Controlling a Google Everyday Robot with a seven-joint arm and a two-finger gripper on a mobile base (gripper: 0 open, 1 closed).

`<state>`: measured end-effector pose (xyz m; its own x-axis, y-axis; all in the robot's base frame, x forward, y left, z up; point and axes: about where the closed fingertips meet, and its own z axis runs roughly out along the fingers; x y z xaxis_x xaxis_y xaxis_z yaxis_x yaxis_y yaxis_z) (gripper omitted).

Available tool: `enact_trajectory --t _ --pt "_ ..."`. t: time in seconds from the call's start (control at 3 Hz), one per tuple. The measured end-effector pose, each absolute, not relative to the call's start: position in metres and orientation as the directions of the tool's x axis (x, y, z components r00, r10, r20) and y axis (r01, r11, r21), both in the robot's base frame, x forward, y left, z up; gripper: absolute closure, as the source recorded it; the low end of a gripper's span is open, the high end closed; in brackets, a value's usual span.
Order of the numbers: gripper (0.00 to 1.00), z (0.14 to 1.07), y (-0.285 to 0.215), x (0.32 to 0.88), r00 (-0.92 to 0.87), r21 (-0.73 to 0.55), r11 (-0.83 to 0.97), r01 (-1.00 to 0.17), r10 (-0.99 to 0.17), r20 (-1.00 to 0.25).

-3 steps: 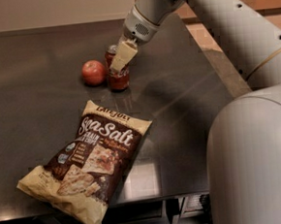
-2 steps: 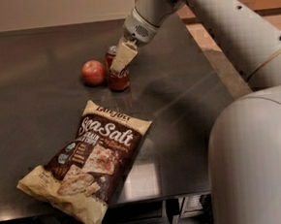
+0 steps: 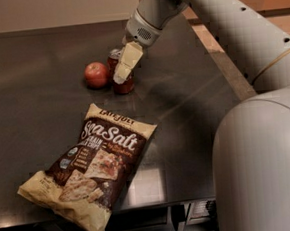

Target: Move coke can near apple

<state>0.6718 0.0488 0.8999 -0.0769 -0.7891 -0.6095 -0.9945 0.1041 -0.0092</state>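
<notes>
The coke can (image 3: 125,85) stands upright on the dark table (image 3: 40,60), just right of the red apple (image 3: 96,74), with a small gap between them. My gripper (image 3: 122,65) comes down from the upper right and is open around the can. One cream fingertip (image 3: 126,63) lies across the can's front; the other is hidden behind it. The can's silver top shows just left of that finger.
A large Sea Salt chip bag (image 3: 91,167) lies flat near the table's front edge, in front of the can. My arm's white body (image 3: 261,163) fills the right side. The table's right edge (image 3: 226,66) runs beside a tan floor.
</notes>
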Motion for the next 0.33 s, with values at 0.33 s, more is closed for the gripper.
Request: enact_trajectory --t 0.33 --pt "0.00 0.8998 0.0489 0.6718 -0.077 -0.009 0.104 -0.995 -0.789 -0.609"
